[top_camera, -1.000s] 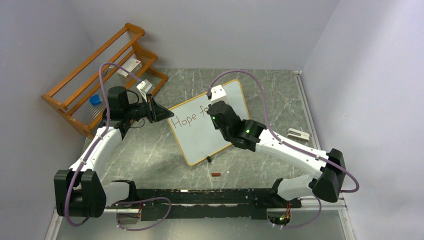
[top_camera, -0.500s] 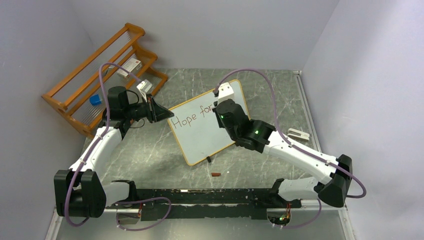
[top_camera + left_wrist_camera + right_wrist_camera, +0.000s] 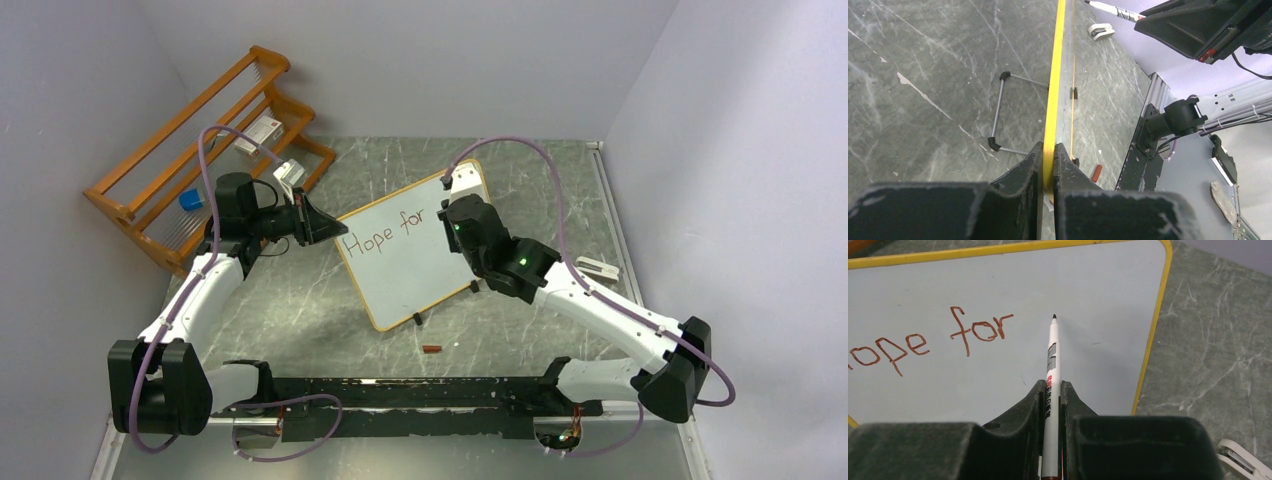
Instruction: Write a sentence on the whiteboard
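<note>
Grey marbled tabletop point(image 3: 300, 310) carries the whiteboard point(image 3: 405, 275), propped tilted on its feet. My left hand point(image 3: 1048, 155) is clenched on its yellow rim. My right hand point(image 3: 1052, 390) grips a marker point(image 3: 1052, 350), tip just right of the sentence point(image 3: 962, 332), which reads "Hope for".

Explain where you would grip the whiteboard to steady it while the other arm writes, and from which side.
Probably best to grip the whiteboard by its left edge, on the rim, coming from the left arm's side. It is a thin propped-up panel, so jaws can straddle the edge, one on each face, clear of the writing and the marker.
</note>
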{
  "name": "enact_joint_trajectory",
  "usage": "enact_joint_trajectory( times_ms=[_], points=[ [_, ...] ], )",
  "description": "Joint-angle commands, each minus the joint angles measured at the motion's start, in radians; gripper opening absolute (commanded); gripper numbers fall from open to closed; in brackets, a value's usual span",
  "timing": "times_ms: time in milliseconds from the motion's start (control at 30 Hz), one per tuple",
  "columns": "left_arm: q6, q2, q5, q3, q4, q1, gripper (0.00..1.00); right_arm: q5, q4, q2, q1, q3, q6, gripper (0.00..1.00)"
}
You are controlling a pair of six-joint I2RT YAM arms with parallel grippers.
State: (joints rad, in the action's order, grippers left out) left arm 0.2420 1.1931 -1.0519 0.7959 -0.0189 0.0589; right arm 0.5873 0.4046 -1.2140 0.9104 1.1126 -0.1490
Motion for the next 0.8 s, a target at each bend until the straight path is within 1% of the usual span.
enact_joint_trajectory(
  times_ms=[0,767],
  points=[
    [-0.070,0.031,0.055,-0.018,-0.090,0.018,0.05,-0.037,-0.030,0.022,-0.024,-0.016,0.012,0.00],
    [-0.069,0.032,0.051,-0.018,-0.088,0.018,0.05,-0.078,-0.100,-0.047,-0.046,0.043,0.057,0.00]
  ],
)
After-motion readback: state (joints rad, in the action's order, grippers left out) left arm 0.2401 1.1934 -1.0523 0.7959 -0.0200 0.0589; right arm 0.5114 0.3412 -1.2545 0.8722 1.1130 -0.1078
